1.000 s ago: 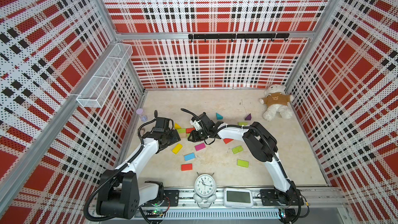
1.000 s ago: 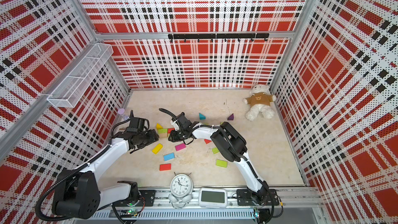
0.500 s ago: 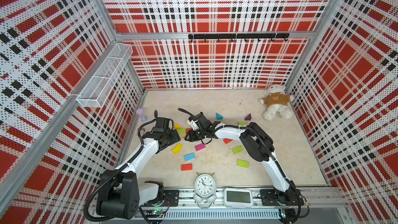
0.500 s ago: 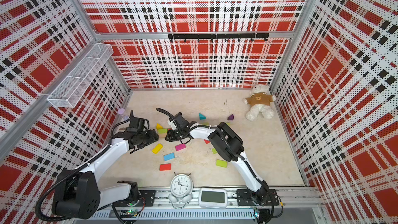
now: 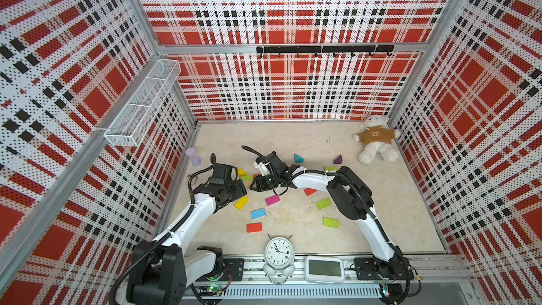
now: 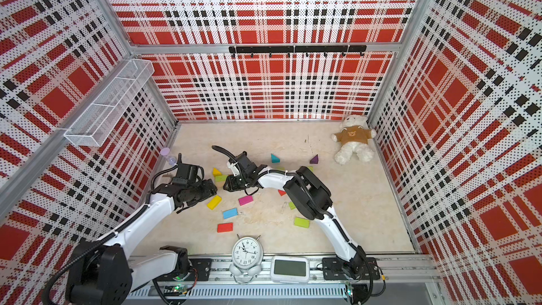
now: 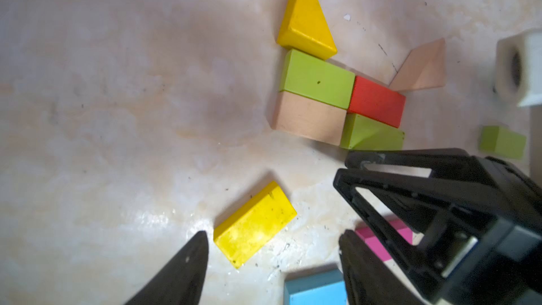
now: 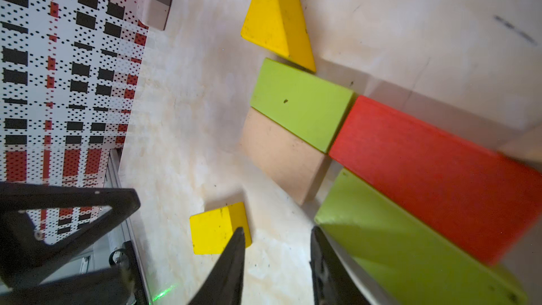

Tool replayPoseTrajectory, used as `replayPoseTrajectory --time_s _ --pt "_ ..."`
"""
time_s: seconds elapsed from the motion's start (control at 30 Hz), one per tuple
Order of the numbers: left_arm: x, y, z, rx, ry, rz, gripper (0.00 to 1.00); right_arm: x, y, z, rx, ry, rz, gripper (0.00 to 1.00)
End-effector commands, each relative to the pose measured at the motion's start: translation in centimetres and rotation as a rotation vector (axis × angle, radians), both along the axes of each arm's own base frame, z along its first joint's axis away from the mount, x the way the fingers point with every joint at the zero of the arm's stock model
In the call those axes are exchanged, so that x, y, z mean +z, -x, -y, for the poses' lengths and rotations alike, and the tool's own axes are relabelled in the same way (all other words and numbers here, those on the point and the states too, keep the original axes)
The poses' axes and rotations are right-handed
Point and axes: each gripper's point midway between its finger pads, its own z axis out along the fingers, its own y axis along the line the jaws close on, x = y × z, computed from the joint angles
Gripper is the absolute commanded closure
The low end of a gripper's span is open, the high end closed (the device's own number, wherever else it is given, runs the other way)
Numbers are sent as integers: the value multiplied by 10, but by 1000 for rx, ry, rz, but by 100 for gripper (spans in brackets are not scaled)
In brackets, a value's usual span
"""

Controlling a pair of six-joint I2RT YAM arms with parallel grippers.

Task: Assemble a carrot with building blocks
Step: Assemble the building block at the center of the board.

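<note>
Building blocks lie in a tight cluster: a yellow wedge [image 7: 305, 22], a lime block [image 7: 318, 83], a tan block [image 7: 308, 120], a red block [image 7: 377, 102] and a second lime block [image 7: 369, 134]. My right gripper [image 8: 278, 230] is open over bare floor, one finger beside the second lime block [image 8: 410, 244]. My left gripper [image 7: 274, 233] stands open and empty just short of a loose yellow block [image 7: 255, 224]. In both top views the two grippers, left [image 5: 239, 189] and right [image 5: 256, 184], face each other beside the cluster.
Loose magenta [image 5: 272, 200], blue [image 5: 258, 213], red [image 5: 254, 227] and lime [image 5: 330, 222] blocks lie nearer the front. Teal [image 5: 298, 158] and purple [image 5: 338, 159] wedges sit behind. An alarm clock [image 5: 278, 252], a teddy bear [image 5: 375, 142] and an hourglass [image 5: 193, 156] stand at the edges.
The right gripper has shifted a little to the left toward the cluster and its jaws have spread slightly. The left jaws have also widened a bit.
</note>
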Motion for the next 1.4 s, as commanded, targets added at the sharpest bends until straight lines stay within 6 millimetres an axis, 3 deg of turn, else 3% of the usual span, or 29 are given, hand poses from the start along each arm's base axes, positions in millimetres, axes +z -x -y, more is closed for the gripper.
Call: replayPoseTrajectory --time_s 0.0,0.2,0.37,0.5,0.6,0.83,1.03,1.37 --pt "1 16 0 61 -8 -9 25 51 6 0 29 -95 77 59" --pt "-9 39 -2 83 -84 -83 18 77 10 38 -13 -181 34 53" --pt "-22 43 -6 91 -144 -153 15 71 -5 79 -89 -161 43 47" --pt "-29 37 -3 84 -153 -180 15 60 -15 94 -114 -118 46 41" --pt "-27 29 -4 107 -147 -150 16 50 -22 93 -114 -81 61 43" --pt "-18 10 -13 152 -56 -100 20 24 -40 79 -124 -55 40 62" --pt "-18 14 -17 133 -54 -113 21 4 -46 66 -127 -50 2 63" --pt "-17 16 -19 123 -47 -106 21 -10 -46 50 -114 -39 -23 63"
